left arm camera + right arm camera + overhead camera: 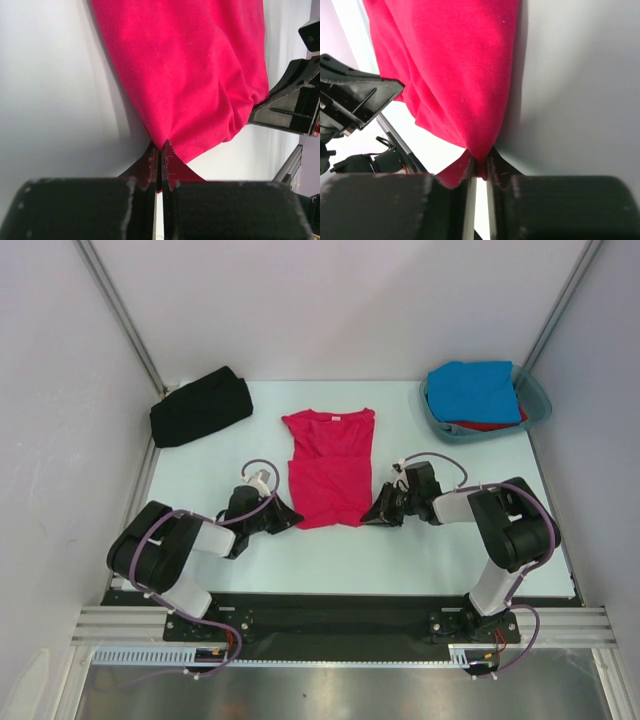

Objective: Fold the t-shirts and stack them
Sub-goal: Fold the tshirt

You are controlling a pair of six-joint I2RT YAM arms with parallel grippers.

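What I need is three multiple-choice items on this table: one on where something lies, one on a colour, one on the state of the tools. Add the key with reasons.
1. Where does the folded black cloth t-shirt lie?
A) at the far left of the pale table
B) inside the tub
C) between the arms' bases

2. What colour is the uppermost cloth t-shirt in the translucent teal plastic tub?
A) black
B) bright blue
C) white

3. How do the left tool and the right tool stand?
A) both open, apart from any cloth
B) one open, one shut
C) both shut on the crimson-pink cloth t-shirt

Key: 1 A, it sits by the far left wall; 2 B, blue cloth shows above the tub's rim; 3 C, each wrist view shows a bottom corner pinched.
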